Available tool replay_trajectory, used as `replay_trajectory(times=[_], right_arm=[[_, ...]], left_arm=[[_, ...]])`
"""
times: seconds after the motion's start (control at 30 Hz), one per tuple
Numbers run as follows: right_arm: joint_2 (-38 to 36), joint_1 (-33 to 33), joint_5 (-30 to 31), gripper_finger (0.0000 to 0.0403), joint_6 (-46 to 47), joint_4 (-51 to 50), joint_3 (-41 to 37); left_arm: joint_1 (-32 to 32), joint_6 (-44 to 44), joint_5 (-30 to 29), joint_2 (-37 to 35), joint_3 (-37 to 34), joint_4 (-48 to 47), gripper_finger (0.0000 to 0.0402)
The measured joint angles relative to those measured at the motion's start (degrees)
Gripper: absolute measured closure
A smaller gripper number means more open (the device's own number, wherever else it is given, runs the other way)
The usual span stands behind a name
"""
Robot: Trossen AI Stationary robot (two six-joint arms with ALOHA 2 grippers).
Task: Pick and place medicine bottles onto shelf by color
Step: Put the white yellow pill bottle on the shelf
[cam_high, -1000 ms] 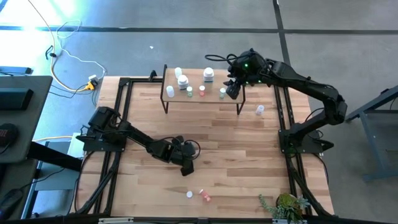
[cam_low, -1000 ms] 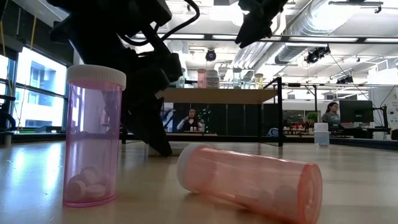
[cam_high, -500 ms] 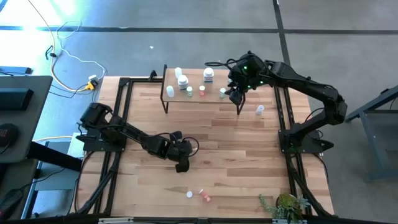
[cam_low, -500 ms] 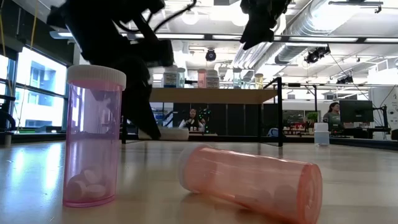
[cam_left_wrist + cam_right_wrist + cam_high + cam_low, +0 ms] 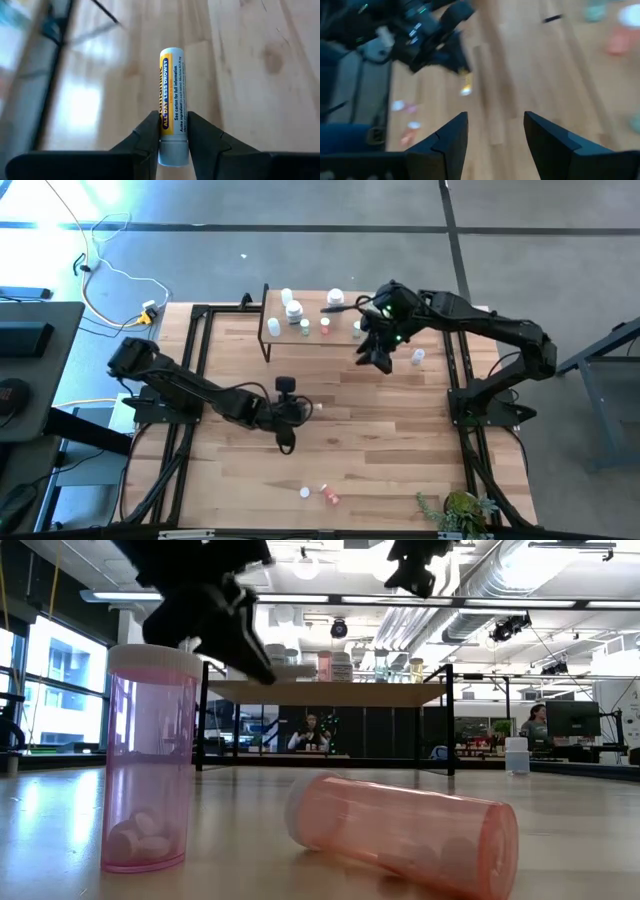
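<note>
Yellow-labelled vial (image 5: 172, 105) is pinched between the left gripper's (image 5: 170, 135) clenched fingers (image 5: 150, 132) by its white cap end, body projecting ahead of them, seemingly for carrying to the shelf (image 5: 320, 335), while the right gripper (image 5: 492, 132) is held spread and empty.

My rig stands in a robotics lab set in an open-plan office. Low view: exposed ceiling ducts (image 5: 520, 585), strip lighting, a seated person (image 5: 310, 732) and another at a monitor (image 5: 572, 720) behind the table. High view: butcher-block tabletop (image 5: 340, 440) on a black frame, grey floor, trailing cables (image 5: 105, 275).
</note>
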Motion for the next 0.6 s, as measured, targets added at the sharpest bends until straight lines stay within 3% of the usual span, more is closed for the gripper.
replay_trajectory(times=[0.23,0.6], right_arm=[[0.17,3.56,-4.34,0.0219,10.43,2.53,0.00],[5.66,9.18,-7.34,0.0219,24.92,9.00,0.00]], left_arm=[[-0.17,18.97,-3.82,-6.30,0.04,2.20,0.0329],[-0.27,45.41,-3.38,-11.33,0.07,9.63,0.0328]])
